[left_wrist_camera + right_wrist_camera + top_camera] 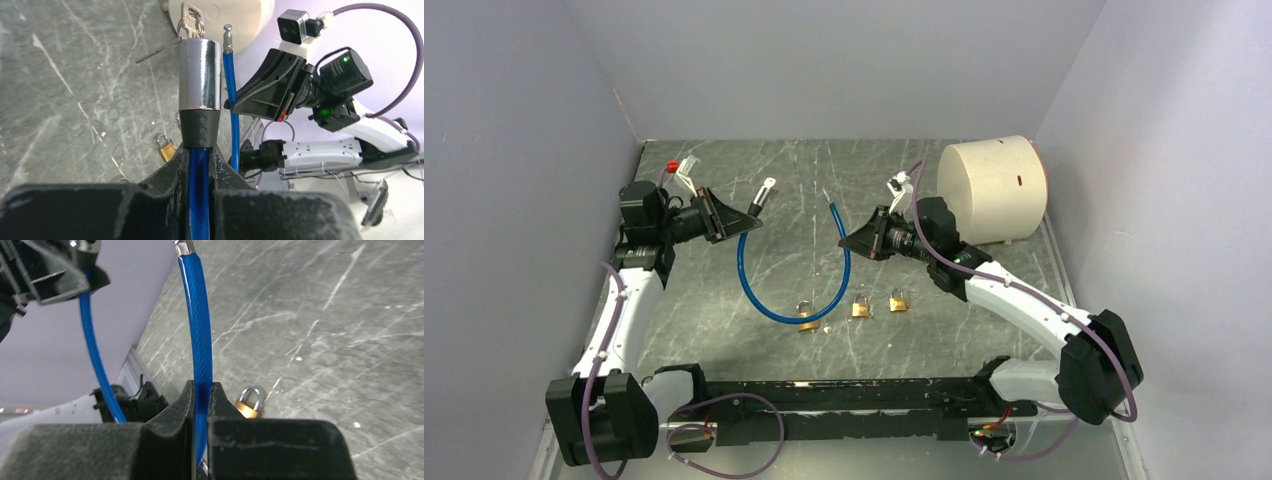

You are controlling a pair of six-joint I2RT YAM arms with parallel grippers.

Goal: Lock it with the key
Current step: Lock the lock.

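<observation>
Left pincer [199,150]: clenched on the blue plastic-coated cable [199,190], right under the black rubber collar [199,127] of the chrome lock barrel [200,75]. The barrel stands out past my fingertips with the silver key [191,20] seated in its far end. Right pincer [201,390]: clamped on the same cable further along, some way short of the bare metal pin tip [184,246]. Both ends are held up off the scratched grey tabletop [754,160], facing each other but apart, and the slack sags between them in a loop down to the table. My reading of the handling: the cable is springy, so it bends but pushes back, and the free length past my right fingers will wag. A hold nearer the tip would steady it. The coating looks slick and could creep through the jaws. The barrel is rigid and the heavier end, and polished chrome is slippery, so the collar is the surer purchase. The key is thin and small, so pinch its flat head to turn it. Room: open table between my arms. Grey walls [524,150] close the left, back and right sides. A large white cylinder [994,190] lies just behind my right arm. Three small brass padlocks [860,307] sit by the bottom of the loop and may get dragged.
</observation>
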